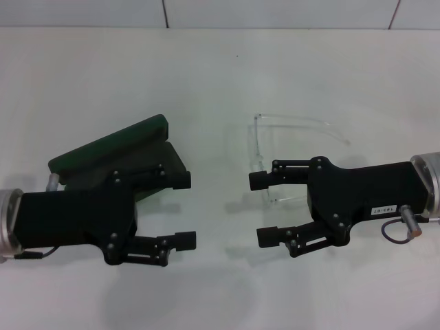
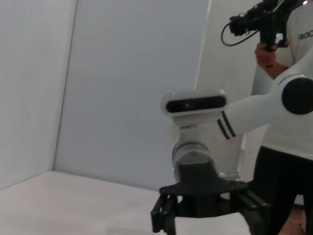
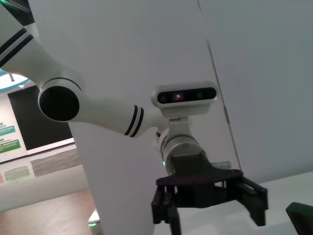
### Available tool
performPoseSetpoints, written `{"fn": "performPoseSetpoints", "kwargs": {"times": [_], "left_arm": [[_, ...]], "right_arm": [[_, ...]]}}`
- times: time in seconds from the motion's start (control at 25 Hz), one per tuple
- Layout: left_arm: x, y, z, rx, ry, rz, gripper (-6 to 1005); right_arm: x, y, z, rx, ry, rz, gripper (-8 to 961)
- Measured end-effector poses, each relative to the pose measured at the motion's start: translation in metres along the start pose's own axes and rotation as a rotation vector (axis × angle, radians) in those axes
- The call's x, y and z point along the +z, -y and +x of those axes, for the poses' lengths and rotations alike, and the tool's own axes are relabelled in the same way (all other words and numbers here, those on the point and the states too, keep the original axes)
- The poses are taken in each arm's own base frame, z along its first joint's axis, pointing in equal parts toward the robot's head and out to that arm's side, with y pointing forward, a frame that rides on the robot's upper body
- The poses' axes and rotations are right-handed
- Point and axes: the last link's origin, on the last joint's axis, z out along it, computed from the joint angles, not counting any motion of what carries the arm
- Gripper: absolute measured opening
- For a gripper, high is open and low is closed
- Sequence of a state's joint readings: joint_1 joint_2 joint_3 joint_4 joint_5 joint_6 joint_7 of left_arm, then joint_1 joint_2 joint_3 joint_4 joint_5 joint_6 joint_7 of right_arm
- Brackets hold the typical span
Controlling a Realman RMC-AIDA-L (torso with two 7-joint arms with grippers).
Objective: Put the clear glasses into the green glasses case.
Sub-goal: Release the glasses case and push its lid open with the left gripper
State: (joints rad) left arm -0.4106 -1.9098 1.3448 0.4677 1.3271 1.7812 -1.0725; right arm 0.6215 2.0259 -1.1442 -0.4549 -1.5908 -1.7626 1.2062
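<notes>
Hovering low over the white tabletop [image 1: 220,75], both grippers are facing each other with jaws spread wide and holding nothing. The right gripper [image 1: 265,210] is sitting just near the clear glasses [image 1: 289,134], partly overlapping their near end, seemingly lining up for a grasp. The left gripper [image 1: 184,210] is reaching across the green glasses case [image 1: 117,151], which is lying on the left, lid apparently open. Open tabletop is stretching between and beyond them toward the far edge, leaving free room for moving.
</notes>
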Motion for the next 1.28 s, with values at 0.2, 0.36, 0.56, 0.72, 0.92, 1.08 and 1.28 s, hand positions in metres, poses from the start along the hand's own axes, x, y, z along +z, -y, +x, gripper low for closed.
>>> {"fn": "performPoseSetpoints", "kwargs": {"times": [0.2,0.36,0.56,0.72,0.92,1.08,1.28], "left_arm": [[0.000,0.003,0.001,0.005,0.007,0.005,886],[-0.001,0.005,0.003,0.009,0.001,0.015,885],[-0.002,0.006,0.004,0.014,-0.002,0.022,884],[-0.002,0.006,0.005,0.013,0.000,0.021,882],[-0.006,0.007,0.006,-0.012,0.008,0.020,881],[-0.006,0.007,0.006,-0.015,0.005,0.022,880],[-0.012,0.023,0.032,-0.065,-0.096,0.121,878]], "right_arm": [[0.001,0.000,-0.001,-0.004,-0.002,-0.002,856],[-0.001,0.001,-0.002,-0.006,-0.001,0.001,855],[-0.001,0.001,-0.003,-0.012,-0.001,-0.002,853],[-0.001,0.001,-0.005,-0.024,-0.004,-0.007,852],[-0.010,-0.002,-0.005,-0.016,0.016,-0.001,851],[-0.014,-0.003,-0.005,-0.021,0.018,0.011,850],[-0.030,0.000,-0.004,-0.042,0.013,0.088,848]]}}
